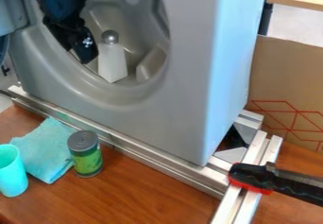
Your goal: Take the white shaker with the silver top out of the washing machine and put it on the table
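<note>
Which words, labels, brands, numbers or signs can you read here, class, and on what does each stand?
No text can be read.
Green can: label marks too small to read.
Gripper: white mark, too small to read.
Cardboard: red lines, no readable words.

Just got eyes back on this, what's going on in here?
The robot's gripper hangs inside the round opening of a grey housing, right beside a white container with a round silvery top; whether they touch is hard to tell. On the table in front are a teal cloth, a teal cup and a green can.
</note>
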Tool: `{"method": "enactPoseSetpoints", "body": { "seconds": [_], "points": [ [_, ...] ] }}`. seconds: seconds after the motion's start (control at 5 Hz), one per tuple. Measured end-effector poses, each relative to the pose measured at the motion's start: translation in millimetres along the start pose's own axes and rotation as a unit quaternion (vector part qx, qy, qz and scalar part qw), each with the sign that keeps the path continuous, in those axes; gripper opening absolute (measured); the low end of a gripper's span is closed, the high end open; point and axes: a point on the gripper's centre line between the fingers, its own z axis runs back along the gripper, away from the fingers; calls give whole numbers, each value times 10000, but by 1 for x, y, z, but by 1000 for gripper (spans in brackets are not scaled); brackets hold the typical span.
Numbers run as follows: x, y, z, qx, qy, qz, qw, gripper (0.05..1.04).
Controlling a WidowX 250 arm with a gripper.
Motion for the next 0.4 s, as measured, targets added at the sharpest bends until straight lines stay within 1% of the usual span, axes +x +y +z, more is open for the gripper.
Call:
{"method": "enactPoseSetpoints", "body": {
  "seconds": [0.2,0.4],
  "points": [
    [11,-7,-7,-96,30,-42,9999,1001],
    [14,-6,-15,-120,133,52,9998,1001]
  ]
}}
